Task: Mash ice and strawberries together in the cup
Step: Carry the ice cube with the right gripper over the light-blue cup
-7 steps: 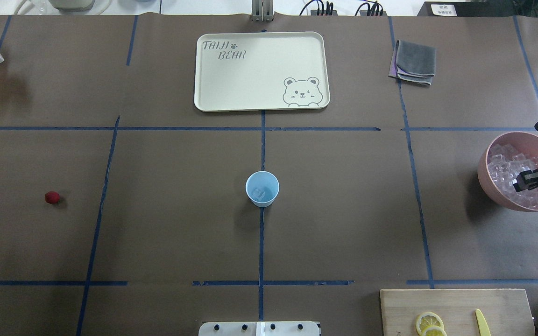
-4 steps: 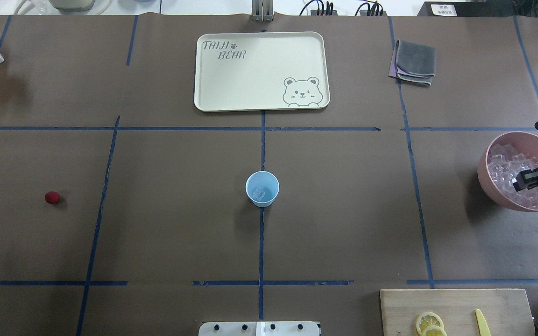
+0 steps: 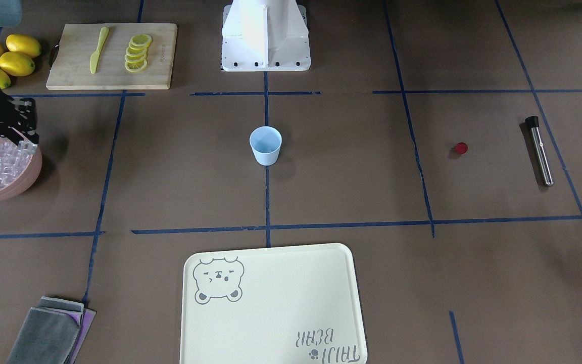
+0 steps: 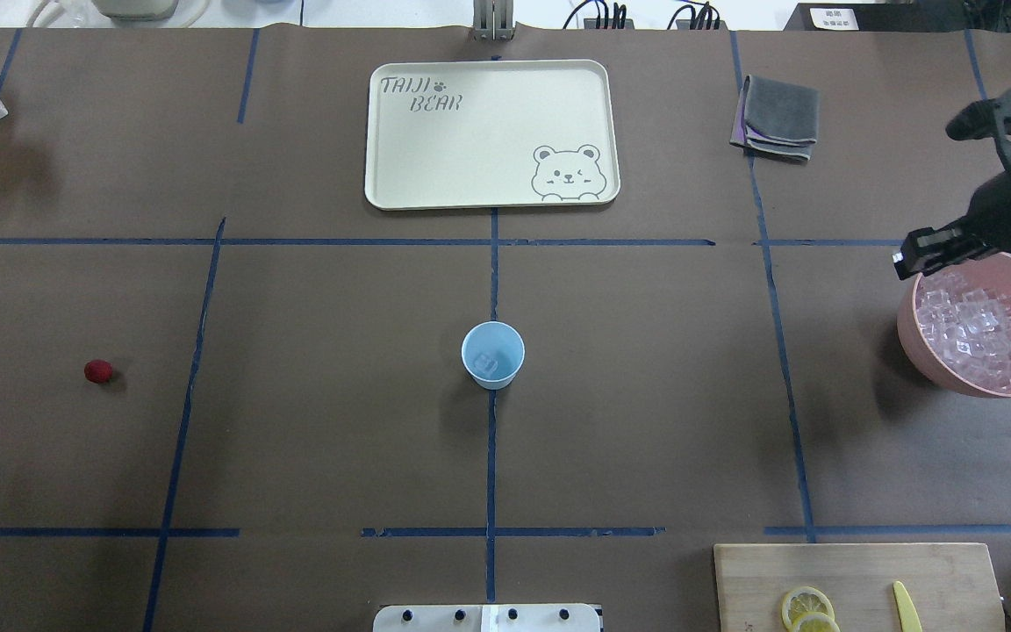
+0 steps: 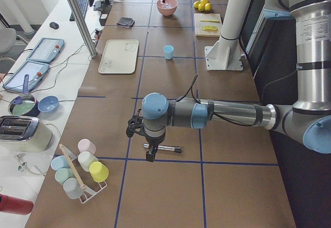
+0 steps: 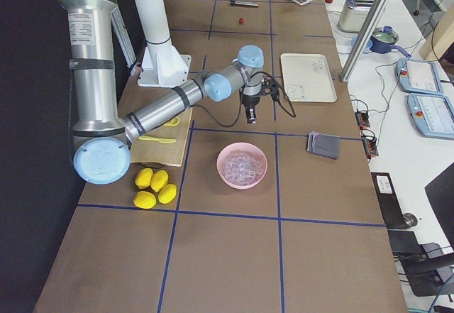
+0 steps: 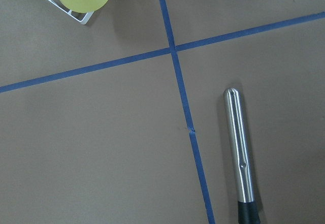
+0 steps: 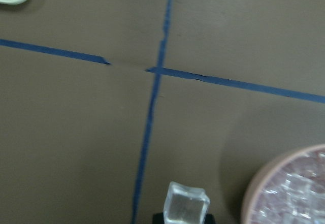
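The cup (image 4: 492, 354), a smooth pale blue plastic tumbler tapering downward, stands mid-bench (image 4: 295, 439) on brown paper, with one clear, glassy piece of ice (image 4: 490, 361) inside. The round pink bowl (image 4: 907, 329) at the robot's right holds a heap of similar cubes (image 4: 971, 329). The right gripper (image 4: 914, 250) hovers over the bowl's far rim, pinching one ice cube (image 8: 187, 204). One small round red strawberry (image 4: 98, 371) lies well apart on the left. The left gripper (image 5: 150, 153) hangs above one steel muddler (image 7: 238, 142); whether it is spread or pressed together I cannot tell.

blue cup (image 4: 492, 355), pink bowl (image 4: 913, 353), clear ice (image 4: 975, 329)
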Robot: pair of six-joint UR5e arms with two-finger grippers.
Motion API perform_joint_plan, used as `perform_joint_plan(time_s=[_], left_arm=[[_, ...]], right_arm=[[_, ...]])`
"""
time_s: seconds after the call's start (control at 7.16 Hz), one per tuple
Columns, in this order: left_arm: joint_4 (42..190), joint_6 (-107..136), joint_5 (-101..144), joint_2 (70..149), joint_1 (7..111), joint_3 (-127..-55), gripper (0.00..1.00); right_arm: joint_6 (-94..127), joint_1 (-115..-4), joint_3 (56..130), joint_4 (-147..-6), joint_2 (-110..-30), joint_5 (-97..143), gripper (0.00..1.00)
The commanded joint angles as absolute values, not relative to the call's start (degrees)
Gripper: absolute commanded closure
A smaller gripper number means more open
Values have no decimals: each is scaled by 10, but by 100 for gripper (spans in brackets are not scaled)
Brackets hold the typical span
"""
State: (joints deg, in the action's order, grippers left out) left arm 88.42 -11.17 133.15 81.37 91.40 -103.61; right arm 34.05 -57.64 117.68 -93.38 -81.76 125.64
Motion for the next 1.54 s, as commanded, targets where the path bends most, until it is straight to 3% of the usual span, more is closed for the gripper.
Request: perform_joint_plan(time_s=[0.0,0.28,0.7,1.12,1.4], left_arm=[[885,-112,1332,815,913,-1036,0],[884,-112,1332,816,914,-1041,0],[884,-113,1332,816,914,-1040,0],[884,-113,1332,816,914,-1041,0],[884,-113,1332,816,914,-1041,0]], right_arm=[[428,-465,1164,-1047,-654,1167,95],[580,-362,1110,-1047,-553,1110,95],[740,-275,962,-1046,-384,1054,95],[760,-246,942,-1040,-379,1037,93],[754,-244,938,-1040,-388,1036,80]])
